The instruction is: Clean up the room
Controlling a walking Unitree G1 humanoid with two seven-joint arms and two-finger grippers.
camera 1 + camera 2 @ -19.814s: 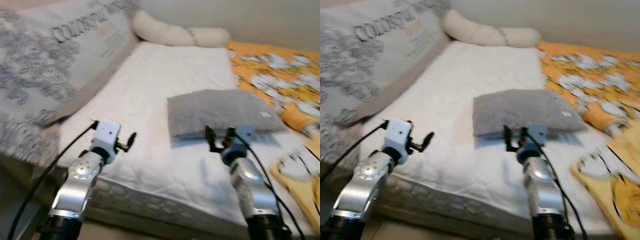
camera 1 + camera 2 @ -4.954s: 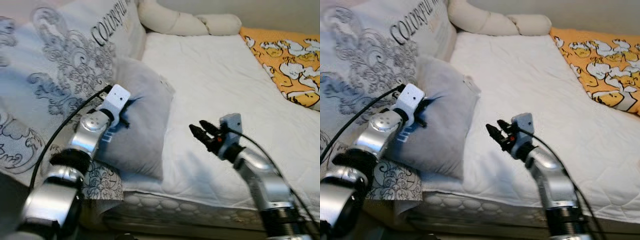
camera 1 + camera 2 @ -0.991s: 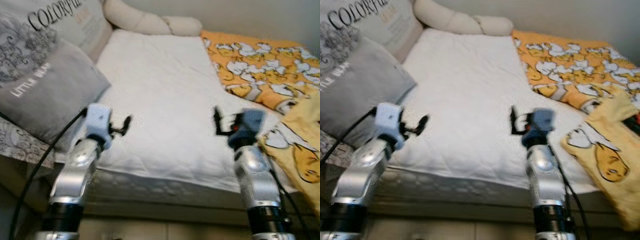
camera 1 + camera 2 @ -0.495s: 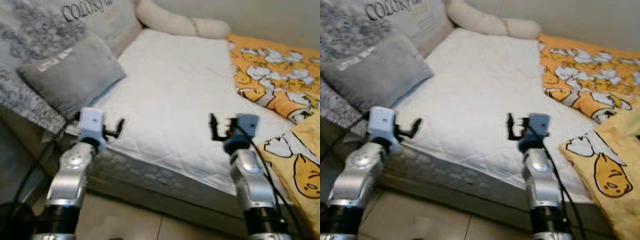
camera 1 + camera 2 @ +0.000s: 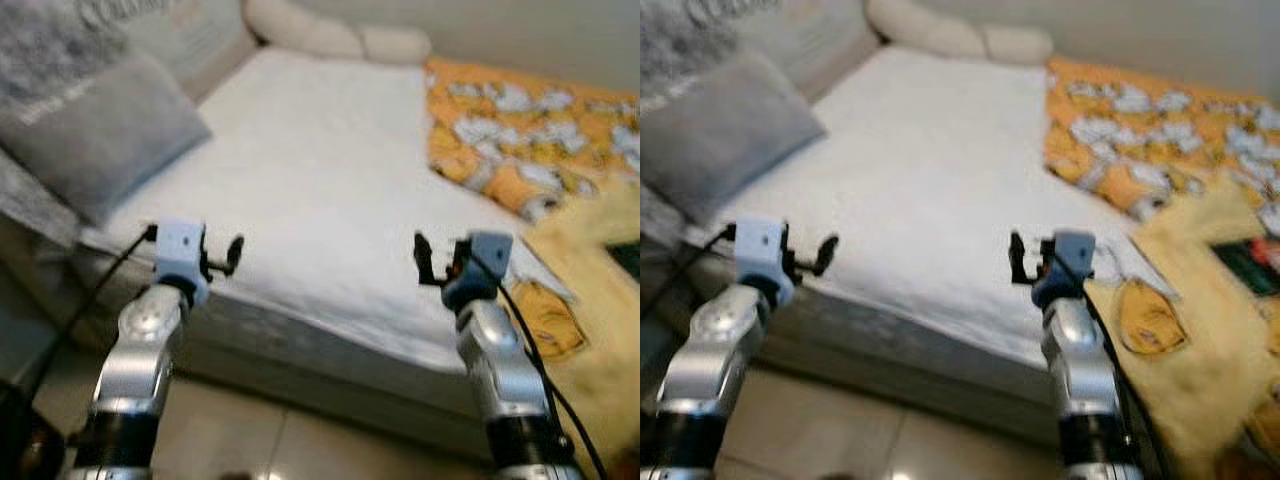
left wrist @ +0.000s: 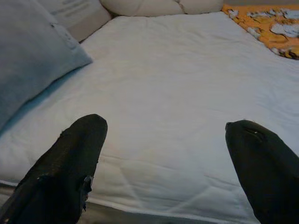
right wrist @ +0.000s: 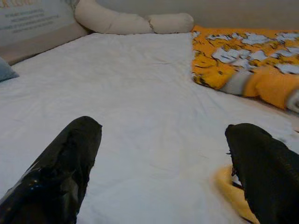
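- Your view has swung right since a moment ago: the gray pillow (image 5: 95, 135) now sits at the bed's left edge, against the big printed cushion (image 5: 60, 45).
- More of the yellow blanket (image 5: 1200, 330) shows, still heaped at the right.
- Both the left gripper (image 6: 163, 163) and right gripper (image 7: 161, 163) are spread wide, empty, over the white mattress (image 5: 320, 170).
- That blanket looks like your next job.

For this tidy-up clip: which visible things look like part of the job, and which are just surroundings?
Part of the job:
- grey pillow, leaning at the head of the bed
- orange patterned blanket, rumpled on the far side
- yellow cloth, hanging over the bed edge
- left hand and right hand, both open and empty

Surroundings:
- white mattress
- cream bolster
- tiled floor
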